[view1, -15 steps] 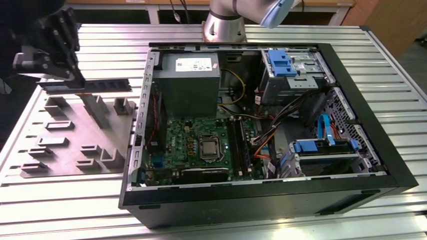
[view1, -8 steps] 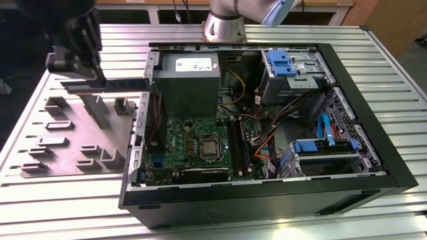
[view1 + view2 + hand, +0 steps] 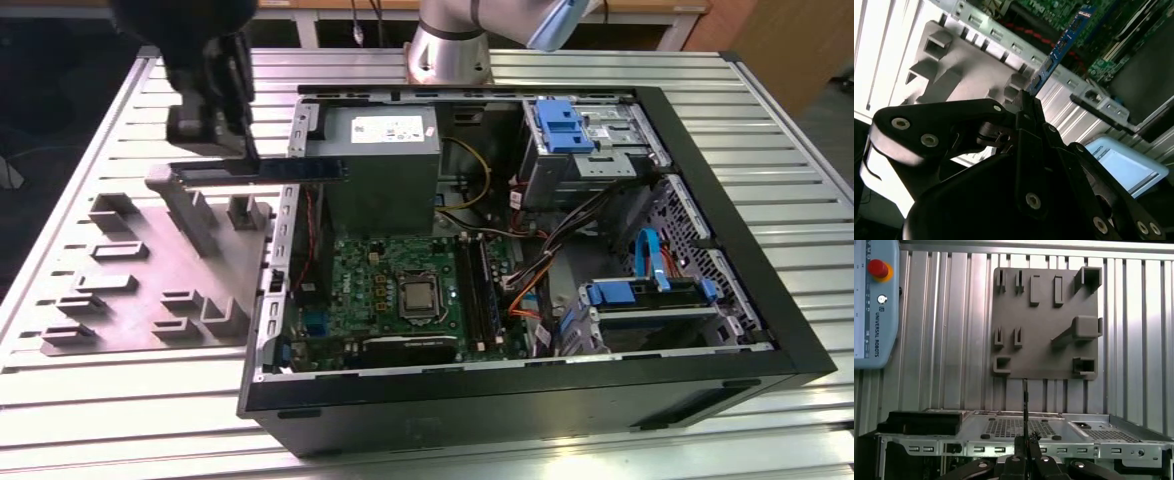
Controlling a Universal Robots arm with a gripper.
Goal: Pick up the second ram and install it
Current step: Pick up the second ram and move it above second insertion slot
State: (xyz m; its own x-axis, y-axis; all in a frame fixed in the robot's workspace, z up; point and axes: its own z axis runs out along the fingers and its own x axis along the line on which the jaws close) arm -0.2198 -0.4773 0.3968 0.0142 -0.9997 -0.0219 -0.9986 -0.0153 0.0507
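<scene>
The second ram (image 3: 304, 168) is a thin blue strip held level in the air. It hangs above the open computer case's wall on the exterior view's left, beside the grey power supply (image 3: 380, 150). My gripper (image 3: 248, 152) is shut on it. In the second wrist view the black fingers (image 3: 1026, 102) pinch the ram (image 3: 1064, 42), which points out toward the green motherboard (image 3: 1054, 5). In the first wrist view the ram (image 3: 1025, 400) shows edge-on above the gripper (image 3: 1025, 444). The long black slots (image 3: 478, 290) lie on the motherboard (image 3: 387, 290).
A grey fixture plate (image 3: 147, 270) with raised holders lies on the slatted table, at the exterior view's left of the case. Cables (image 3: 534, 270) and blue drive brackets (image 3: 641, 292) fill the case's other side. A teach pendant (image 3: 874, 305) with a red button lies on the table.
</scene>
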